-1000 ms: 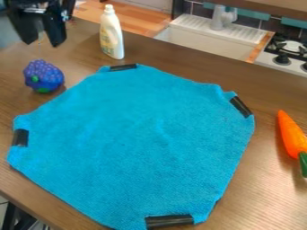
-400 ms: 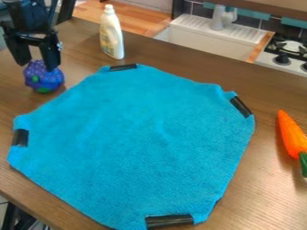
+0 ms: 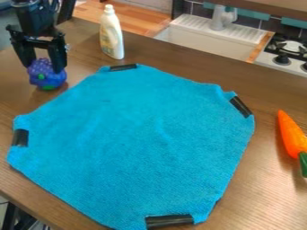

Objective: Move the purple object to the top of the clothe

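Lower than it was a second ago, the black gripper has come down by the purple object, which has itself shifted slightly. From where I stand, in the camera view, that knobbly thing with its green spots sits on the table, off the blue cloth's upper left edge and near it, not on top. The gripper is spread, its two fingers apart at the object's upper part, one at each side, with the rounded body showing between and below them; whether both touch it, I can't tell. A white bottle stands just beyond the cloth's far corner, and an orange carrot lies to its right.
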You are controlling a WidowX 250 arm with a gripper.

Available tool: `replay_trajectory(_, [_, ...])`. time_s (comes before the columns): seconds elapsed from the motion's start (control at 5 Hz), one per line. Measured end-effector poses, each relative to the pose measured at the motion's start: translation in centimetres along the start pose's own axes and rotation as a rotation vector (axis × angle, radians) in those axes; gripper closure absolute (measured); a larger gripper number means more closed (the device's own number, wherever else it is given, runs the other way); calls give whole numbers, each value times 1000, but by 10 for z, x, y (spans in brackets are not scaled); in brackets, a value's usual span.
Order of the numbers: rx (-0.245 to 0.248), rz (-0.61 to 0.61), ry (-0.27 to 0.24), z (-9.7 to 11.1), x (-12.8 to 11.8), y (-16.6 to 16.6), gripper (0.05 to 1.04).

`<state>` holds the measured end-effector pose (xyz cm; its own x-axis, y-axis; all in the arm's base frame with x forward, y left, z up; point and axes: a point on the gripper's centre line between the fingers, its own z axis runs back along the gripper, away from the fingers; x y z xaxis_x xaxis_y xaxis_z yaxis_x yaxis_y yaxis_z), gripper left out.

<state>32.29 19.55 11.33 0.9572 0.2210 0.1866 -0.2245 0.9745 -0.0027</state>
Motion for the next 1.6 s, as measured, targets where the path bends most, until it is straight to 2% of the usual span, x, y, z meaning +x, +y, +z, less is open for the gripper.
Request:
replay_trajectory(0.4, [-18,102,27,-5,4,3,161])
replay_trajectory(0.6, [-47,116,32,0,1,-2,176])
replay_trajectory(0.8, [-89,116,20,17,1,-11,184])
replay_trajectory(1.0, [-127,111,-28,46,11,-22,184])
replay_trajectory(1.2, [-146,93,-28,54,16,-36,184])
replay_trajectory(1.6, [-144,12,-3,48,21,-82,184])
